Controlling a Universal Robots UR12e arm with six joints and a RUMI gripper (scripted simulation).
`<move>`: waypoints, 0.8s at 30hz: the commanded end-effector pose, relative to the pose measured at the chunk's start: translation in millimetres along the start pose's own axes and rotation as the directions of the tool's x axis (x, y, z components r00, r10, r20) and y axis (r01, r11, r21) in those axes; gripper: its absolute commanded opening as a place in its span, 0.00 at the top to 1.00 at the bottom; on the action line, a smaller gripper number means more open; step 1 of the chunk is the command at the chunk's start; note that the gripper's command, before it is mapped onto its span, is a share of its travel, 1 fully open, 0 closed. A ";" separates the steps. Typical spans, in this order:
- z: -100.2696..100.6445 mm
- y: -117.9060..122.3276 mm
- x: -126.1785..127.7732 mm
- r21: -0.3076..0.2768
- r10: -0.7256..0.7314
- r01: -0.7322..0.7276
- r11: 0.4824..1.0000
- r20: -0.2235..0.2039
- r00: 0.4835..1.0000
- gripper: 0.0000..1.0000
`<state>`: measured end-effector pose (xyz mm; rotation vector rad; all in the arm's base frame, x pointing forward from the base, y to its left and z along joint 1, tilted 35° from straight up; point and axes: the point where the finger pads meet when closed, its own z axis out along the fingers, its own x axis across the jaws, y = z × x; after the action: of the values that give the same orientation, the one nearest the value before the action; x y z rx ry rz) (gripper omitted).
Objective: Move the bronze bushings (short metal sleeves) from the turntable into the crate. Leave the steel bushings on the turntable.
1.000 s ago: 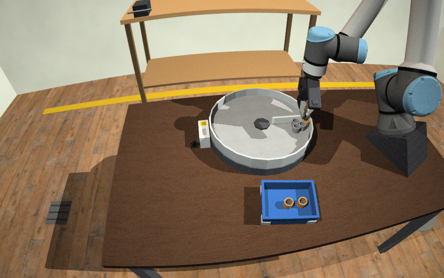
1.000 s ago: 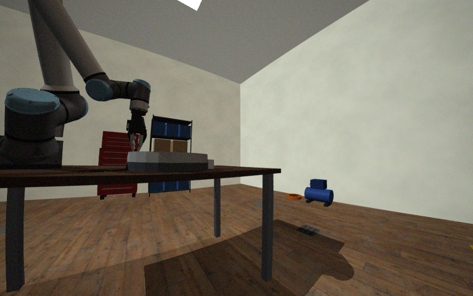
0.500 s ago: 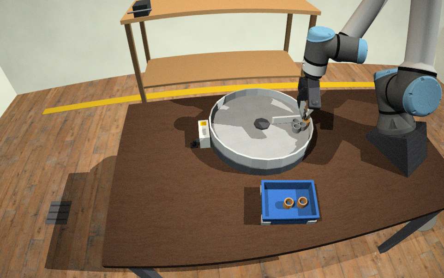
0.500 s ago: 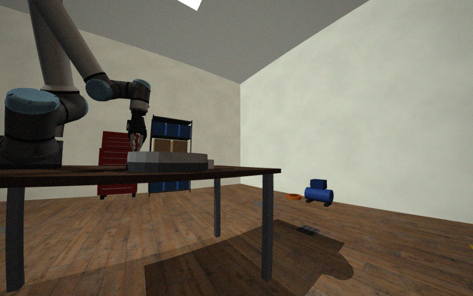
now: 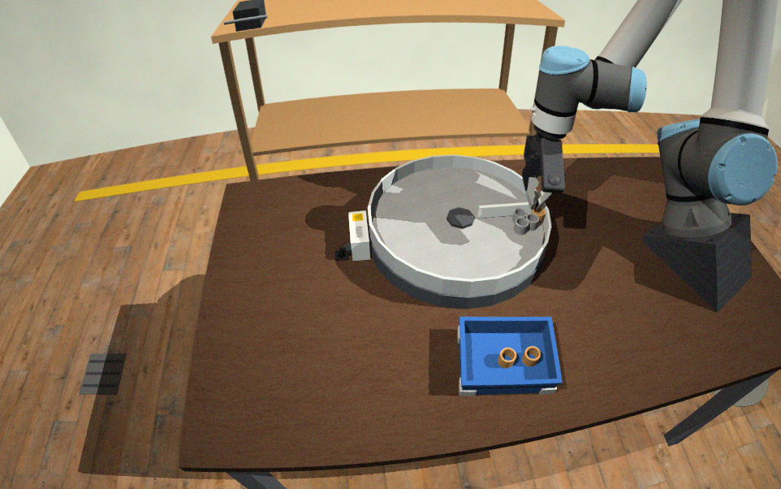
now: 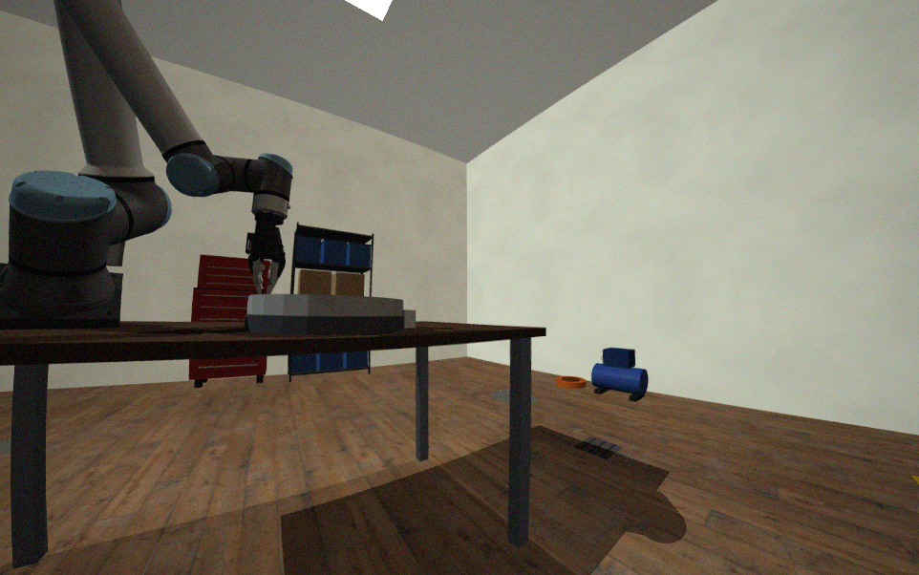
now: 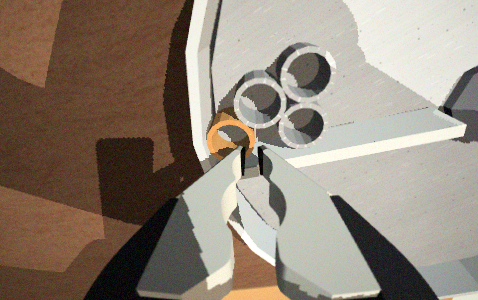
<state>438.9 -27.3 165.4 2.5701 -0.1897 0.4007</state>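
Exterior view: interior of turntable [image 5: 460, 283] [image 6: 325, 306] [image 7: 400, 45] hidden by its rim; fingertips of gripper [image 5: 537, 206] [image 6: 265, 291] [image 7: 252, 155] obscured there. Wrist view: bronze bushing [image 5: 539, 214] [image 7: 212, 145] partly covered at its 5 o'clock by a finger; dark hub [image 5: 460, 217] [image 7: 465, 97] cut off at 3 o'clock. Top view: contact between fingertips and bushing too small to tell.

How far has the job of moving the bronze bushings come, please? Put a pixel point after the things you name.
Done: two bronze bushings [image 5: 507, 363] [image 5: 531, 361] stand in the blue crate [image 5: 510, 381].
In hand: nothing; the claw [image 5: 537, 208] [image 7: 251, 148] is nearly shut, beside the last visible bronze bushing [image 5: 539, 213] [image 7: 211, 142].
Left: that bushing, on the turntable [image 5: 460, 259] [image 7: 400, 30] near its wall. The three steel bushings [image 5: 521, 226] [image 7: 260, 122] [image 7: 285, 82] rightly remain there.
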 end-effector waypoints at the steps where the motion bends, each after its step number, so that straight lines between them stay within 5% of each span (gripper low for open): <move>1: 2.5 -0.7 -0.8 0.001 -0.002 0.002 1.000 0.001 1.000 0.95; 24: 16.1 -0.7 -0.1 0.001 -0.001 0.001 1.000 -0.001 1.000 0.95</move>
<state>442.9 -35.2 152.7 2.5701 -0.1893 0.4014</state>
